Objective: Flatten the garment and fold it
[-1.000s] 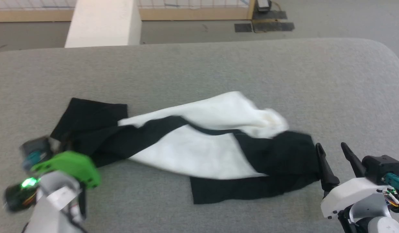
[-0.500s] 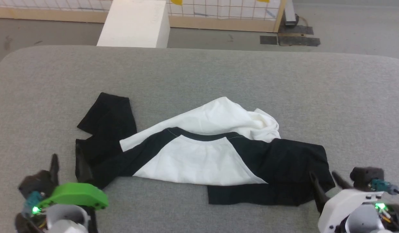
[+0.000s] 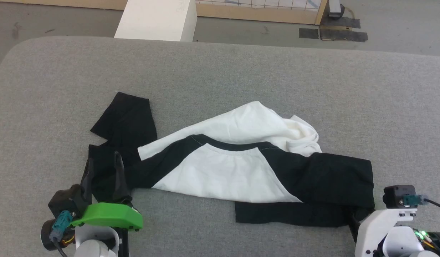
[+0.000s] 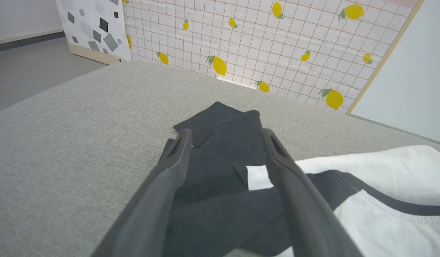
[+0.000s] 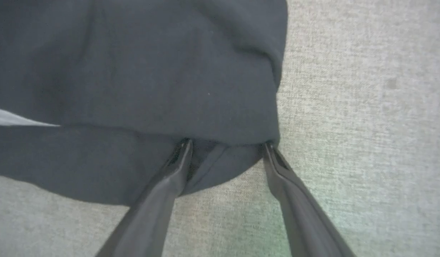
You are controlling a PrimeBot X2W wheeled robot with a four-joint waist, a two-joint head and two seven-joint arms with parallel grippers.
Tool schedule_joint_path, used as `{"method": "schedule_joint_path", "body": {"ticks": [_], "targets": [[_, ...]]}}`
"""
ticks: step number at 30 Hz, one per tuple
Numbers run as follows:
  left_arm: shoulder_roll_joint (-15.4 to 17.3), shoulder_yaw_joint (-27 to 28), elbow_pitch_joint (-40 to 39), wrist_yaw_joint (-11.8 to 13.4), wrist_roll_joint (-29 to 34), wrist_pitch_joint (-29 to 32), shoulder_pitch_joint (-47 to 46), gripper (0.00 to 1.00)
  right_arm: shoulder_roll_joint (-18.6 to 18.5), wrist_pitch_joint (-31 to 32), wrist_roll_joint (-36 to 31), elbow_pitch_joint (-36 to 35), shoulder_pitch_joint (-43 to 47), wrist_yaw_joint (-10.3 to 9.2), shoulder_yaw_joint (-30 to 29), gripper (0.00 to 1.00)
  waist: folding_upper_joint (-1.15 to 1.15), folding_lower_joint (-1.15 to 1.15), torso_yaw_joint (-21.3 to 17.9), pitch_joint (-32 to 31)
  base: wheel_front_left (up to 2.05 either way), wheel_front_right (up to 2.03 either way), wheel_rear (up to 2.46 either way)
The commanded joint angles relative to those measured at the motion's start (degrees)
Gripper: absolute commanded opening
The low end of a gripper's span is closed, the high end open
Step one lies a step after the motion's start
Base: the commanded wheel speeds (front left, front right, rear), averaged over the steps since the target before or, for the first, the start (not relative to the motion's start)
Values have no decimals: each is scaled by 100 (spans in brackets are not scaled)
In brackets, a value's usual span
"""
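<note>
White T-shirt with black raglan sleeves (image 3: pixel 220 175) lies rumpled on the grey fabric-covered counter (image 3: pixel 241 71). It looks light and floppy, so I expect it to bunch if dragged. Left pincer (image 3: pixel 103 167) gapes over one sleeve, right pincer (image 5: pixel 227 143) wide at the other's hem. I'd pinch the sleeve ends.

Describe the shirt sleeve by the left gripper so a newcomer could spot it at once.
On the grey table lies a white T-shirt with black raglan sleeves. The sleeve at the robot's left, by the open left gripper, is black like the other sleeve. Unlike that one, which runs out to the right and doubles back beneath itself, it kinks away toward the table's far edge.
</note>
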Motion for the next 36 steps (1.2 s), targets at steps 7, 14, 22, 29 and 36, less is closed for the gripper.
{"method": "schedule_joint_path", "body": {"ticks": [7,14,22,29,36], "targets": [[-114,69,77,-152,155,-43,-40,100,49,491,-505,90,-18,-6,123,0,60,0,-28,-15,0,0,0],[-158,63,161,-234,198,-43,-59,100,-368,225,-1381,-579,-451,-6,-974,0,60,0,-11,-66,0,0,0],[-181,50,256,-317,223,-43,-160,100,-1046,-412,-1899,-667,-1381,-6,-1367,0,60,0,25,4,0,0,0],[-193,-114,338,-458,239,-43,-225,100,-677,-832,-1724,-541,-1286,-6,-1106,100,60,0,13,-25,0,0,0],[-200,-868,451,-777,297,115,-515,100,-95,-1180,-1287,-836,-480,-6,-1049,100,60,0,-153,-180,0,0,0]]}}
